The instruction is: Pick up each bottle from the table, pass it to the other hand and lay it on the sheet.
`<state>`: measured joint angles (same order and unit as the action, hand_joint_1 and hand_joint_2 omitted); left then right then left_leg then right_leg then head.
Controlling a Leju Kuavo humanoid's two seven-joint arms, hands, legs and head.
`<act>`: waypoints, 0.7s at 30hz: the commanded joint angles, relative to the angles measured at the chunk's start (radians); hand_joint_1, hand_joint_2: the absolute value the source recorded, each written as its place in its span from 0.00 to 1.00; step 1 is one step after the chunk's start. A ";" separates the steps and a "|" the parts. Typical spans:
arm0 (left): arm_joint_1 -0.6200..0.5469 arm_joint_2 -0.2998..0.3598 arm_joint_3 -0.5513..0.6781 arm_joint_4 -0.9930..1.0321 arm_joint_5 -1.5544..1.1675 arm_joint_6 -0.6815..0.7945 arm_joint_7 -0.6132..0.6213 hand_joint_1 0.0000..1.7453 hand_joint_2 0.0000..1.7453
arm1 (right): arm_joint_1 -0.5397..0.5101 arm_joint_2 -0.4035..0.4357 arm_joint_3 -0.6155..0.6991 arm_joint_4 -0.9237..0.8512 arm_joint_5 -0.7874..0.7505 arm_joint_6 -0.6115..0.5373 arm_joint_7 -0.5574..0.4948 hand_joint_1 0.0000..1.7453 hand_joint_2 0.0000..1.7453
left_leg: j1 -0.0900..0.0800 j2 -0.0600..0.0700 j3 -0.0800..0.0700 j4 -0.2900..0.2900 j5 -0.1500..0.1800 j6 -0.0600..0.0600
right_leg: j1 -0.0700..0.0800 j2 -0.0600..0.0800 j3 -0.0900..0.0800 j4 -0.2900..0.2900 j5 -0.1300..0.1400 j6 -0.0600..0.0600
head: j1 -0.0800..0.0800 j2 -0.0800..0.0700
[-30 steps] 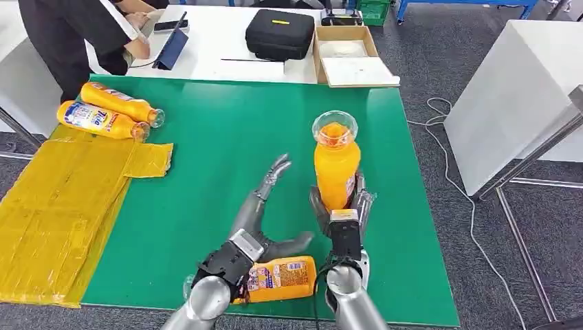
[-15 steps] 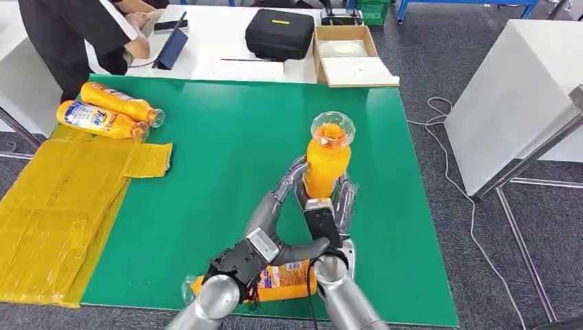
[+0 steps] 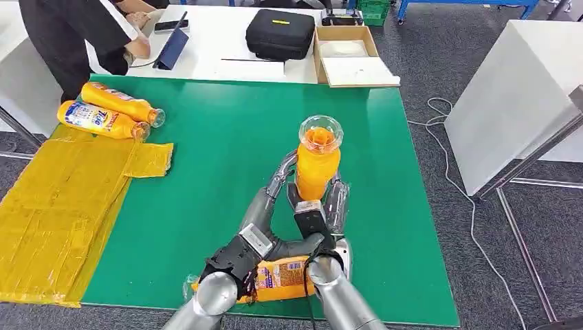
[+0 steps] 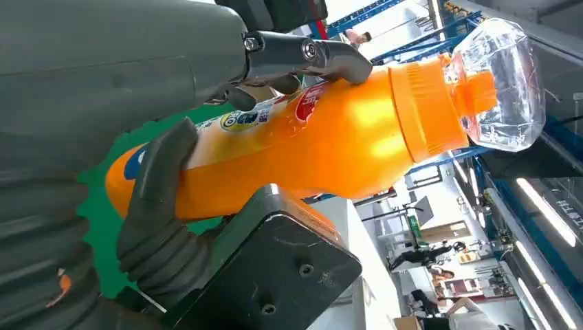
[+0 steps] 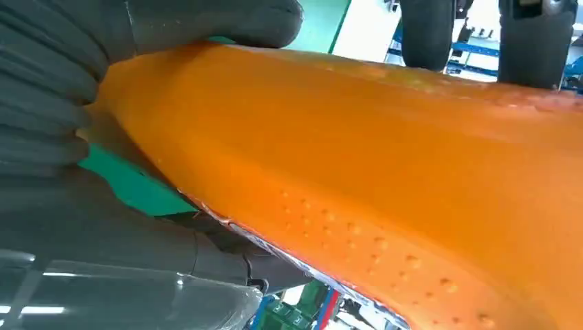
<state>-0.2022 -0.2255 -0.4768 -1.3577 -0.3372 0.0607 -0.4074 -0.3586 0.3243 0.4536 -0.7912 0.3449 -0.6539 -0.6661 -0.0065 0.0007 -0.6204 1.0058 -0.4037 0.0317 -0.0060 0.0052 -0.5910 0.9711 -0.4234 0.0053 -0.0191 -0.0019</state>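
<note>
Green worktop [image 3: 206, 172], yellow sheet [image 3: 62, 199] off its left end. Two bottles [image 3: 110, 110] lying at sheet's far edge, so counted as done. Third bottle [image 3: 317, 161] upright mid-worktop, clasped low by right hand [image 3: 317, 206]. Left hand [image 3: 271, 199] beside it, fingers [image 4: 159, 199] touching, not closed yet. Fourth bottle [image 3: 282, 278] flat at near edge, untouched. Only right hand holding; two placements left.

Orange bottle [image 3: 317, 167] with a clear cap [image 3: 320, 130] — grey and dark fingers [image 3: 283, 170] around it. Green table [image 3: 206, 172]; yellow sheet [image 3: 55, 206] over its left edge — two orange bottles [image 3: 110, 111] with blue-and-red labels by the far-left corner.
</note>
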 commanded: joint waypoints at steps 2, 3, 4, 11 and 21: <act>-0.003 0.016 0.027 0.022 -0.001 0.017 0.006 0.00 1.00 | 0.068 -0.047 -0.129 -0.219 0.023 -0.044 0.004 1.00 1.00 | 0.000 -0.003 0.003 0.000 -0.001 -0.003 | 0.000 -0.003 0.004 0.000 -0.002 0.000 | 0.000 0.000; 0.004 0.019 0.032 0.017 0.000 0.018 0.006 0.00 1.00 | 0.083 -0.047 -0.168 -0.245 0.036 -0.044 0.002 1.00 1.00 | 0.000 -0.003 0.002 -0.001 0.000 -0.002 | 0.000 -0.003 0.003 0.000 -0.001 0.000 | 0.000 0.000; 0.009 0.022 0.036 0.015 -0.001 0.018 0.006 0.00 1.00 | 0.097 -0.056 -0.175 -0.266 0.022 -0.044 0.003 1.00 1.00 | 0.000 -0.003 0.004 -0.001 -0.001 -0.003 | 0.000 -0.003 0.005 -0.001 -0.002 0.000 | 0.000 0.000; 0.039 0.042 0.050 0.012 0.002 0.037 -0.012 0.00 1.00 | 0.132 -0.079 -0.256 -0.339 -0.013 -0.044 -0.004 1.00 1.00 | 0.000 -0.001 0.002 -0.001 0.000 -0.002 | 0.000 -0.001 0.002 -0.001 0.000 0.000 | 0.000 0.000; 0.064 0.051 0.061 -0.010 0.002 0.043 -0.014 0.00 1.00 | 0.124 -0.089 -0.277 -0.356 -0.034 -0.044 -0.004 1.00 1.00 | 0.000 0.000 0.002 -0.001 -0.001 -0.002 | 0.000 -0.001 0.002 -0.001 -0.001 0.000 | 0.000 0.000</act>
<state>-0.1398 -0.2090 -0.4349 -1.3783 -0.3361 0.1057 -0.4223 -0.2191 0.2628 0.2140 -1.1284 0.3162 -0.6558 -0.6695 -0.0065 0.0004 -0.6210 1.0059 -0.4038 0.0317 -0.0061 0.0050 -0.5909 0.9710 -0.4234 0.0053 -0.0191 -0.0019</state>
